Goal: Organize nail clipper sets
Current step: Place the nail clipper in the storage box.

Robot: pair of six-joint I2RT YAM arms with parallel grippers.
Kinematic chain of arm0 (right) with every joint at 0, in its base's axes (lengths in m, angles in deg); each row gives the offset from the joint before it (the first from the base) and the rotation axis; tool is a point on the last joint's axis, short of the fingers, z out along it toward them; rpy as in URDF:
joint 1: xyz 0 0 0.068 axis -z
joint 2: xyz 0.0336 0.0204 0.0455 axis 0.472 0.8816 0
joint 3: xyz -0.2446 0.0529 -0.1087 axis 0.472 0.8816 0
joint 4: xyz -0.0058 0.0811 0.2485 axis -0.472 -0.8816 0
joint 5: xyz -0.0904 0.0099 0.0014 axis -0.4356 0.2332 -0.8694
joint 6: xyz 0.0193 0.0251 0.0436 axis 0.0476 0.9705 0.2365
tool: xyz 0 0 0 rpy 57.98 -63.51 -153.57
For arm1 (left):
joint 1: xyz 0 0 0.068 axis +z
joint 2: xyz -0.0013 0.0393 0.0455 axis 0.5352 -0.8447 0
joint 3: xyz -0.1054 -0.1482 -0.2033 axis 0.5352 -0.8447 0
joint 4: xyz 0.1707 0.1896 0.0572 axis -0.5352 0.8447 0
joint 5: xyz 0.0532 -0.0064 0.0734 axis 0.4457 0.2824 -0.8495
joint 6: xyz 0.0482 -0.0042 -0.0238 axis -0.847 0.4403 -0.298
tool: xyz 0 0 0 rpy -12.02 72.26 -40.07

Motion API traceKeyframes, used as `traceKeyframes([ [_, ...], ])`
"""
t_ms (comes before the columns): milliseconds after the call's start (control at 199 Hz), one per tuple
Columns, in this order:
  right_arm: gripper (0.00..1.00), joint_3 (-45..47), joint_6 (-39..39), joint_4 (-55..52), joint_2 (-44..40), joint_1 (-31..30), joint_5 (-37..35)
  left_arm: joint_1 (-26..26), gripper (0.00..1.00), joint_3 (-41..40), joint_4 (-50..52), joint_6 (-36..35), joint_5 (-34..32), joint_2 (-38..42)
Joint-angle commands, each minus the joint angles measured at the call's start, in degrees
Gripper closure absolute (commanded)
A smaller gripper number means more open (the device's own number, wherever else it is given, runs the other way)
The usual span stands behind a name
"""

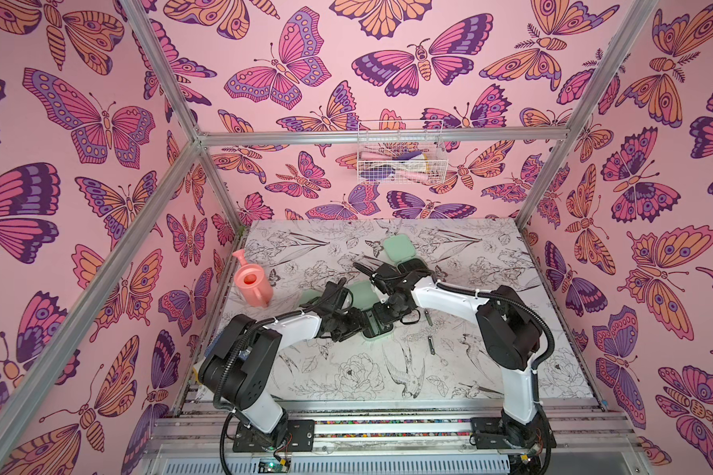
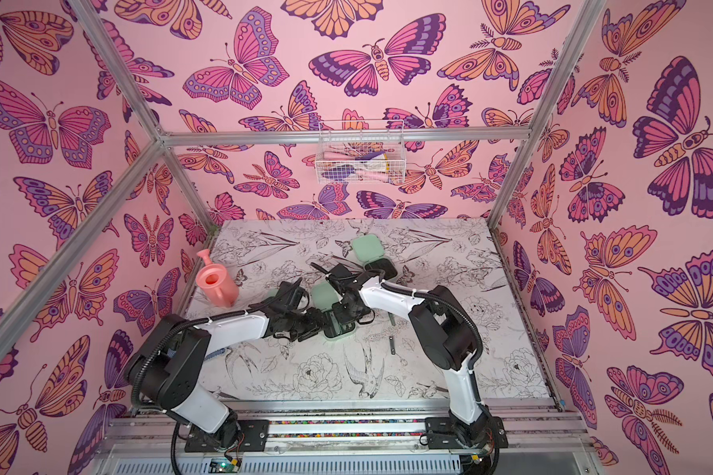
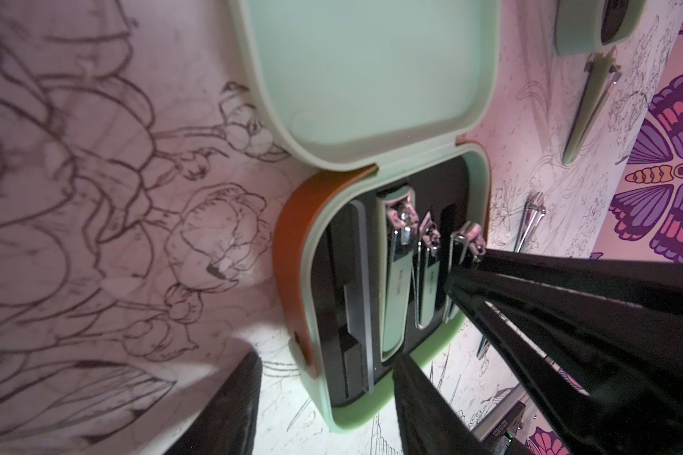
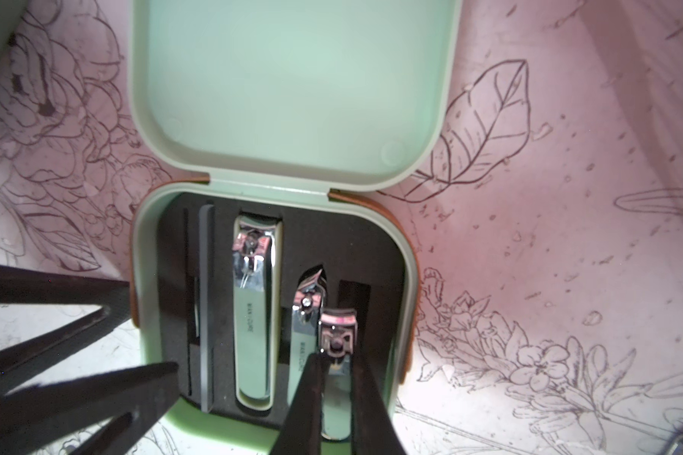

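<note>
We see the mint-green rounded-square hinged case (image 4: 146,256) lying open near the middle of the pale flower-printed table (image 1: 346,378), its lid (image 4: 292,86) folded back flat and a black foam insert (image 4: 351,244) filling the base. In the insert sit a dark grey file (image 4: 207,295), a large polished metal clipper (image 4: 253,315) and a medium clipper with a slanted tip (image 4: 306,327). The right gripper (image 4: 334,362) pinches a small shiny clipper (image 4: 336,335) between narrow jaws, just over the slot at the insert's side. The left gripper (image 3: 328,366) stands partly spread at the case's near corner, one finger over the insert and the other outside the wall; we cannot tell whether it presses on the case. In both top views a second open mint-green case (image 1: 396,249) lies towards the back of the table, and a patch of the same green (image 1: 308,297) shows behind the left wrist. Two slim grey metal tools (image 1: 429,318) (image 1: 432,345) lie loose beside the right arm. A pink plastic watering can (image 1: 252,286) stands well apart, by the wall, and a white wire basket (image 1: 400,158) hangs on the back wall.
</note>
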Motion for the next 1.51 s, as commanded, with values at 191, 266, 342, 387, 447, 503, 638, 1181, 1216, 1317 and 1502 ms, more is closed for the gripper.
traceKeyframes([
  [191, 0.97, 1.19, 2.07, 0.35, 0.81, -0.68, -1.64, 0.54, 0.44, -1.35, 2.12, -0.45, -0.28, -0.83],
  [266, 0.97, 1.12, 1.99, 0.16, 0.88, -0.84, -2.12, 0.57, 0.44, -1.35, 2.12, -0.39, -0.2, -0.83],
  [342, 0.97, 0.99, 2.0, -0.24, 0.84, -1.05, -2.68, 0.57, 0.44, -1.36, 2.13, -0.46, -0.23, -0.79],
  [387, 0.97, 0.92, 2.02, -0.42, 0.97, -1.17, -3.03, 0.56, 0.44, -1.34, 2.12, -0.38, -0.21, -0.79],
  [447, 0.97, 0.75, 2.05, -0.61, 1.11, -1.28, -3.3, 0.57, 0.44, -1.4, 2.12, -0.4, -0.17, -0.79],
  [503, 0.97, 0.67, 2.14, -0.64, 1.23, -1.45, -3.4, 0.57, 0.44, -1.38, 2.12, -0.38, -0.11, -0.71],
  [638, 0.97, 0.56, 2.5, -0.7, 1.39, -1.77, -3.96, 0.57, 0.44, -1.42, 2.07, -0.46, -0.19, -0.74],
  [1181, 0.97, -0.51, 3.01, -1.76, 2.86, -2.59, -6.28, 0.65, 0.44, -1.57, 2.07, -0.42, -0.16, -0.79],
  [1216, 0.97, -0.56, 3.03, -1.76, 2.9, -2.62, -6.39, 0.65, 0.44, -1.57, 2.07, -0.47, -0.15, -0.79],
  [1317, 0.97, -0.66, 3.3, -1.52, 3.03, -2.69, -6.53, 0.64, 0.44, -1.53, 2.13, -0.47, -0.16, -0.81],
  [1502, 0.97, -0.79, 3.81, -1.17, 2.98, -2.77, -7.1, 0.65, 0.44, -1.61, 2.1, -0.4, -0.09, -0.79],
])
